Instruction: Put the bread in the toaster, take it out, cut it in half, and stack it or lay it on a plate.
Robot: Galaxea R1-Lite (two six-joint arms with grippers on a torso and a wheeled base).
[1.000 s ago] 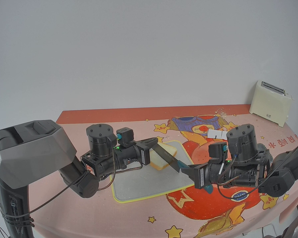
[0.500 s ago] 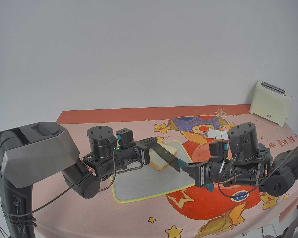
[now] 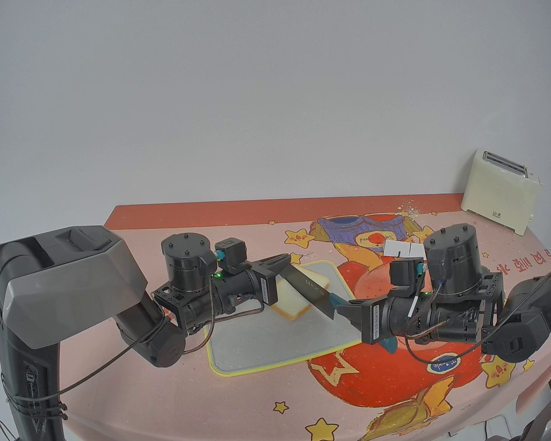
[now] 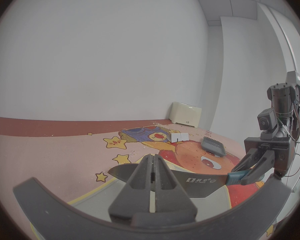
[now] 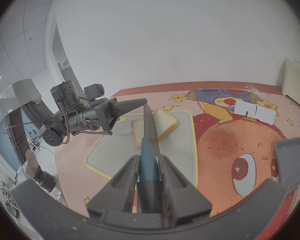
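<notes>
A slice of bread (image 3: 297, 299) lies on the pale cutting board (image 3: 269, 338) mid-table. A dark knife (image 3: 310, 288) stands edge-down across the slice (image 5: 164, 123). My right gripper (image 3: 348, 313) is shut on the knife's teal handle (image 5: 147, 160), at the board's right edge. From the left, my left gripper (image 3: 284, 263) is shut, its tip just over the bread beside the far end of the blade (image 4: 196, 180). The cream toaster (image 3: 501, 198) stands at the table's far right corner. A grey plate (image 5: 291, 159) sits on the table to the right, behind my right arm.
A white card (image 3: 404, 249) lies on the printed tablecloth between the board and the toaster. Crumbs are scattered near the far edge. A plain wall runs behind the table. The front of the table below the board is open cloth.
My right arm has risen a little. The left arm shifted slightly at first, then held still.
</notes>
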